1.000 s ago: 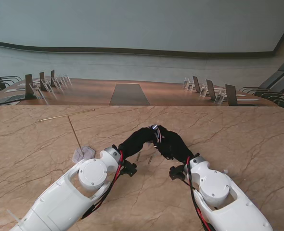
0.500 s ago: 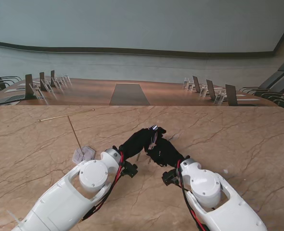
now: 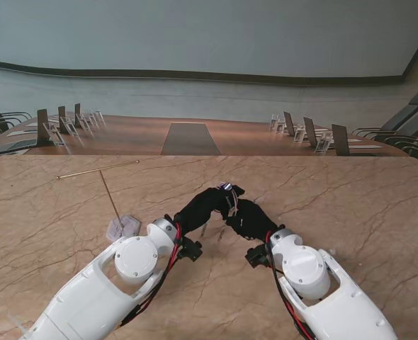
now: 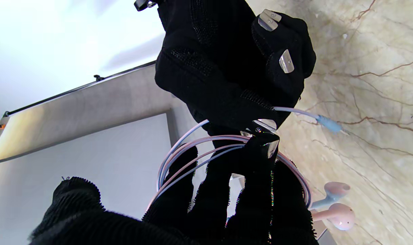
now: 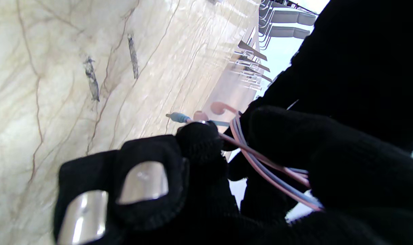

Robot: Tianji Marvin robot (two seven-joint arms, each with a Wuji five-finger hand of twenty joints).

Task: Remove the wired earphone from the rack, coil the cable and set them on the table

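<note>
Both black-gloved hands meet above the middle of the marble table. My left hand [image 3: 203, 205] is open inside the earphone cable [image 4: 179, 153], pink and pale blue, which loops several times around its fingers. Two pink earbuds [image 4: 339, 207] hang from the coil, just over the table. My right hand [image 3: 248, 218] pinches the cable end near the blue plug [image 4: 328, 124], which sticks out past its fingers. In the right wrist view the same cable strands [image 5: 260, 158] run between the gloves, with the plug [image 5: 179, 117] and earbuds [image 5: 218, 108] beyond. The thin metal rack [image 3: 110, 190] stands bare at the left.
The rack's small pale base [image 3: 122, 227] sits beside my left forearm. A long brown conference desk [image 3: 188, 138] with name stands and chairs lies beyond the table's far edge.
My right hand swung left toward the left hand, then eased slightly back right. The left hand has stayed in place, holding the coil.
</note>
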